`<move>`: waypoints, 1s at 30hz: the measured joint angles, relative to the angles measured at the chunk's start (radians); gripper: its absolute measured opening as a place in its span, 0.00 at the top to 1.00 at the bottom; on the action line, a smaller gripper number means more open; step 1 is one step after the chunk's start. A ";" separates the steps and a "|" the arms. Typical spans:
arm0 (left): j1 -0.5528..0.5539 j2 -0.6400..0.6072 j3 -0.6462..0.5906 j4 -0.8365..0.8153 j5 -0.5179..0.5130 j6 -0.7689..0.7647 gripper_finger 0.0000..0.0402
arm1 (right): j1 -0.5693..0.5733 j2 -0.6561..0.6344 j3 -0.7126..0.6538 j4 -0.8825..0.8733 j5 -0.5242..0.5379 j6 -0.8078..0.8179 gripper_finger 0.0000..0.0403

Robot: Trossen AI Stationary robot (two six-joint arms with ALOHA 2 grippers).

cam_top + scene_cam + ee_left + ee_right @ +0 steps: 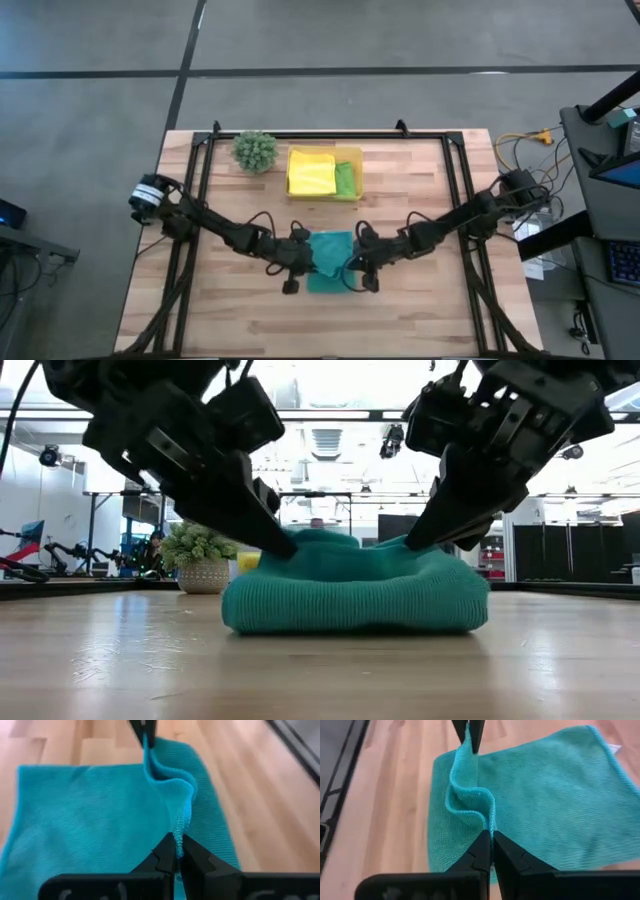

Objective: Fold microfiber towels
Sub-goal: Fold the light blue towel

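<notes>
A teal microfiber towel (pixel 330 262) lies on the wooden table near the middle, part of it doubled over the rest. My left gripper (pixel 308 260) is shut on it at its left side and my right gripper (pixel 352 264) at its right side. The low view shows both grippers reaching down onto the towel's (pixel 355 595) raised top. A yellow towel (pixel 310 172) and a lime green towel (pixel 346 180) lie in the yellow tray (pixel 352 155) at the back. My left gripper pinches the towel's stitched edge (pixel 178 826) between its two fingers, slanting down from the table's left. The edge is lifted a little above the layer spread on the table and runs slack, in a wave, to the other gripper. My right gripper pinches the same edge (pixel 489 822) at its other end between its two fingers, slanting down from the table's right. The edge stands up as a loose fold above the flat layer beneath; the rest of the towel lies on the table.
A small spiky green plant (pixel 255 150) stands left of the tray at the back. A black frame (pixel 200 180) runs along the table's sides and back. Bare wood (pixel 330 325) shows between the towel and the near edge.
</notes>
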 joint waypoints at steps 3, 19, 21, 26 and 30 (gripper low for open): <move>0.023 -0.013 -0.028 0.007 -0.001 -0.003 1.00 | -0.017 0.000 -0.007 -0.001 0.000 0.000 0.98; 0.134 -0.164 -0.226 0.129 -0.048 -0.034 1.00 | -0.122 -0.008 -0.020 -0.004 0.002 -0.045 0.98; 0.150 -0.164 -0.225 0.133 -0.034 -0.035 1.00 | -0.136 -0.009 -0.020 -0.010 0.002 -0.045 0.98; 0.187 -0.162 -0.225 0.131 -0.031 -0.035 1.00 | -0.151 -0.012 -0.021 -0.009 0.005 -0.045 0.98; 0.217 -0.162 -0.225 0.130 -0.029 -0.034 1.00 | -0.154 -0.012 -0.021 -0.014 0.036 -0.044 0.98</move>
